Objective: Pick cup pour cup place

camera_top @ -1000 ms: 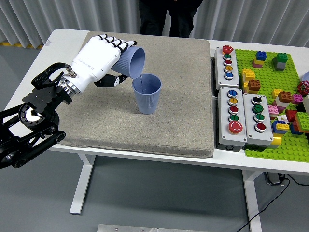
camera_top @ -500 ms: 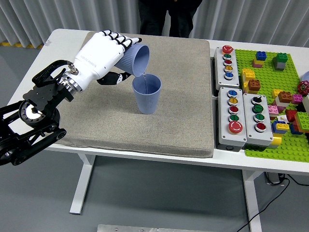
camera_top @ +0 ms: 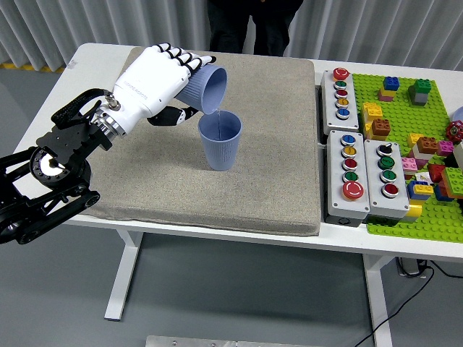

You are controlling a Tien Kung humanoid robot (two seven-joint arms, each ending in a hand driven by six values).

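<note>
Pick is done, and I'm right in the pour. My left robot hand (camera_top: 155, 79) has the tilted cup (camera_top: 205, 88) wrapped up tight, white fingers (camera_top: 184, 59) curled over its top side, thumb tucked underneath, nothing slack in the grip. The cup lies nearly on its side, mouth facing away from my palm and dipping downward.

Just below and beyond my fingertips stands the upright cup (camera_top: 220, 139), same blue, sitting on the grey mat (camera_top: 275, 166) that covers the tabletop (camera_top: 94, 58). The lip of the cup I hold hangs right over the near rim of that one, very close, though I can't say whether the two rims touch. A thin thread seems to run down from lip to cup; it's too fine for me to be sure what is pouring.

What's left, as I judge it: finish the pour, bring my cup back upright, and set it down on the mat. The place step hasn't started.

My right hand is nowhere in sight. A person stands at the far side, beyond my hand, only dark clothing (camera_top: 253, 22) showing.
</note>
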